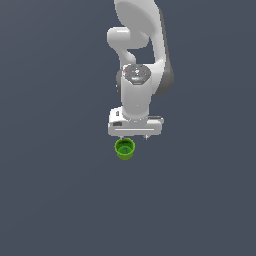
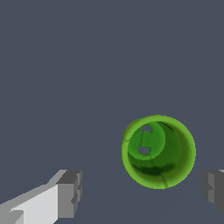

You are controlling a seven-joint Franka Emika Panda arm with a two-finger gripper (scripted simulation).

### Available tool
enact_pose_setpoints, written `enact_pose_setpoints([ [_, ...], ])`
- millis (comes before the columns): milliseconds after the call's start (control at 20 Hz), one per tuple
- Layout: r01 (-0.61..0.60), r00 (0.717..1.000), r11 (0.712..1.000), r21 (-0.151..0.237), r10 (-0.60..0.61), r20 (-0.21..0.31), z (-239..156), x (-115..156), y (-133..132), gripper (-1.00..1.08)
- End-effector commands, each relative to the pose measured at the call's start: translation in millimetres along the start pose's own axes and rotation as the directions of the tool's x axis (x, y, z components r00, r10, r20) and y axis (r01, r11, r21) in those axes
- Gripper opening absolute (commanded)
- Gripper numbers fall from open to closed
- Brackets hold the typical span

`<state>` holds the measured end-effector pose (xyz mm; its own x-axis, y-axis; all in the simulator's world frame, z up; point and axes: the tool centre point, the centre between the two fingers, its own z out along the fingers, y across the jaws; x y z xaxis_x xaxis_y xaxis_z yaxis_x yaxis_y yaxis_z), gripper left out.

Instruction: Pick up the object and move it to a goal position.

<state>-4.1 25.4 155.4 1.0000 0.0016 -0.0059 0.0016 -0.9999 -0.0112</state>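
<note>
The lime-green cup stands upright with its mouth up on the dark grey floor, just in front of the white arm's hand in the exterior view. The wrist view looks down into the cup, with a rim lip around it. My gripper is open and empty above and a little behind the cup. Its two grey fingertips are spread wide in the wrist view. The cup lies off the line between them, nearer the other finger, and touches neither.
The flat dark grey floor spreads all around. The white arm rises behind the hand. No goal marker shows.
</note>
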Motion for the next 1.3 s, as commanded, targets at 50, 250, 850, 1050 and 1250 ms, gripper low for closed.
enact_pose_setpoints([
  [50, -0.001, 1.0, 1.0, 0.0, 0.001, -0.001, 0, 0, 0, 0.28],
  [250, -0.016, 1.0, 1.0, 0.008, 0.016, -0.01, -9, 5, 1, 0.28],
  [850, -0.073, 0.997, 0.997, 0.02, 0.073, 0.01, -5, 9, 3, 0.28],
  [1050, -0.143, 0.989, 0.989, 0.031, 0.142, 0.04, 3, 12, 5, 0.28],
  [1250, -0.243, 0.967, 0.969, 0.041, 0.239, 0.085, 13, 17, 8, 0.28],
])
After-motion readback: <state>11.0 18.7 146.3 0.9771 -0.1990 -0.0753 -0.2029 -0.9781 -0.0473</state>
